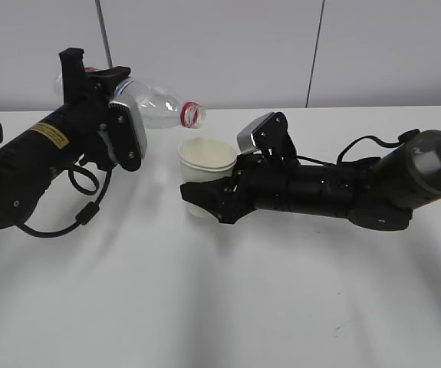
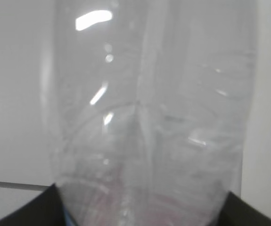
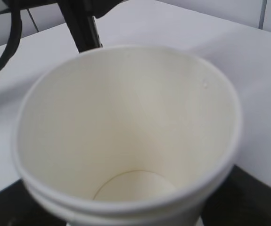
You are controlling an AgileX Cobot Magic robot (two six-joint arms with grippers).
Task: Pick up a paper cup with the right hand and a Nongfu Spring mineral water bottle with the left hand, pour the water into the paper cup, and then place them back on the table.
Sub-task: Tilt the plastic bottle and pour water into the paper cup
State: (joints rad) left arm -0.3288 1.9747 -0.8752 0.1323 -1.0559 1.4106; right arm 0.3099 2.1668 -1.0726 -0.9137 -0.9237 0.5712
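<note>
Left gripper (image 1: 120, 115) clamps the light, crushable Nongfu Spring bottle (image 1: 155, 107) mid-body; your right gripper (image 1: 205, 198) pinches the flimsy paper cup (image 1: 205, 157) low—squeeze gently.

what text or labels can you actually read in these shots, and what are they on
Nothing can be read.
Yellow sticker on the left arm: dark print, too small to read.
Nongfu Spring mineral water bottle, held tipped over the paper cup: its label is hidden behind the left claw.
Paper cup: plain, no print showing.
</note>
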